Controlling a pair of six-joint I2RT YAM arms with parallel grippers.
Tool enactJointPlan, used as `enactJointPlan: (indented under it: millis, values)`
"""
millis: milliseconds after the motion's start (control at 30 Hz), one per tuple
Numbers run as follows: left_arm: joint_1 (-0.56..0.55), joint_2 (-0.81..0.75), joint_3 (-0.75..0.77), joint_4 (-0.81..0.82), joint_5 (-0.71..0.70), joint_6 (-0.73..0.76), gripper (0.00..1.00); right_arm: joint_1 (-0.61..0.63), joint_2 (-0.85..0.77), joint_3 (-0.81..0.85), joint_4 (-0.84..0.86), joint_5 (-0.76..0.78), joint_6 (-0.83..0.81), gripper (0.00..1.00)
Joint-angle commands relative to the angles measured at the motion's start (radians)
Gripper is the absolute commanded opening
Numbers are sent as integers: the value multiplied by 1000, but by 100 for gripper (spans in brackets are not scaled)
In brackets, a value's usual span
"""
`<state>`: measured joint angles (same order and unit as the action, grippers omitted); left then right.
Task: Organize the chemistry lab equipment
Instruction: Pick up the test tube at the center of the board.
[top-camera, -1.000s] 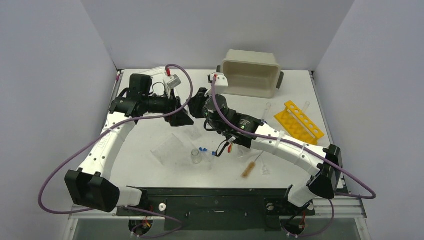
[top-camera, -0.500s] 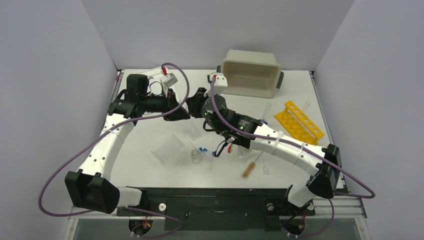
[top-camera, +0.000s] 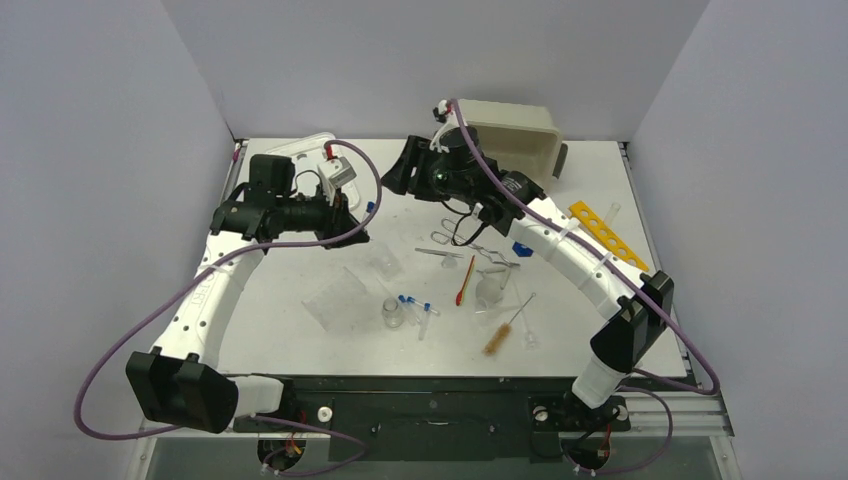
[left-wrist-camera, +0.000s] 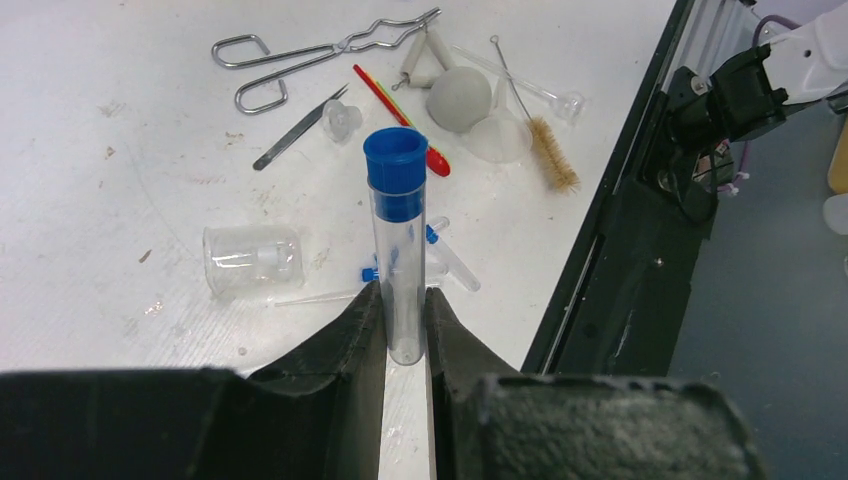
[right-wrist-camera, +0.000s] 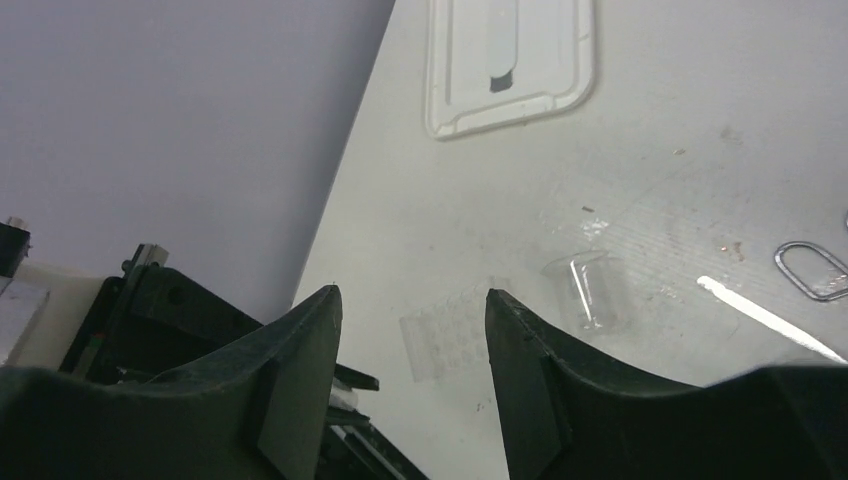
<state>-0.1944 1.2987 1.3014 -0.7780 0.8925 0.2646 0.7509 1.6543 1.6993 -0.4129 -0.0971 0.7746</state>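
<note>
Left gripper (left-wrist-camera: 400, 300) is clamped narrow on a blue-capped tube (left-wrist-camera: 398, 250), which stands upright between the jaws, lifted clear of the table (left-wrist-camera: 120, 180) at its left side; right gripper (right-wrist-camera: 410, 320) hangs with jaws wide and nothing between them, up near the tub (top-camera: 500, 150). The step in hand looks like carrying this tube to the yellow rack (top-camera: 608, 238) on the far right. The grip sits low on the glass, so the capped end is free to swing: I would keep the wrist level, travel slowly, and not squeeze harder on thin glass. The right arm lies across the way to the rack, so it should probably move aside first, or take the tube in a hand-over. Lowering should be straight down into a hole, opening only once the tube is seated. Counted: 4 capped tubes, 1 held and 3 lying (top-camera: 413, 303) mid-table; 1 tongs (left-wrist-camera: 320, 55); 1 tweezers (left-wrist-camera: 300, 128); 1 spatula (left-wrist-camera: 400, 112); 1 brush (left-wrist-camera: 548, 145); at least 2 beakers, 1 large on its side (top-camera: 338, 298) and 1 small (left-wrist-camera: 252, 262); 1 vial (top-camera: 392, 315); 1 rack, 1 tub, 1 lid (right-wrist-camera: 510, 60). Other small glass pieces are too faint to count.
</note>
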Motion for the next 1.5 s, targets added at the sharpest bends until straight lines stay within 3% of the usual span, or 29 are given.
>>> enactJointPlan:
  millis: [0,200,500,633,967,1200,1333,1400,1467]
  values:
    - [-1,-32,47,-31,-22,85,1,18,43,82,-107,-233,-12,51]
    - [-18,-36,49,-72,-71,151,1,9,77,114,-93,-385,-11,50]
    - [-47,-37,43,-87,-128,191,1,-5,89,96,-62,-472,13,48]
    - [-52,-36,38,-86,-149,202,1,-1,112,108,-98,-495,-6,43]
    - [-61,-37,39,-92,-163,221,1,8,143,136,-170,-440,-34,18]
    - [-68,-40,34,-110,-164,243,1,14,147,149,-203,-380,-61,15]
    - [-73,-35,39,-121,-162,243,11,25,161,167,-227,-351,-79,0]
    - [-72,-29,44,-132,-160,239,20,33,169,170,-241,-327,-94,0]
    - [-67,-27,48,-134,-165,225,41,41,174,170,-257,-299,-113,0]
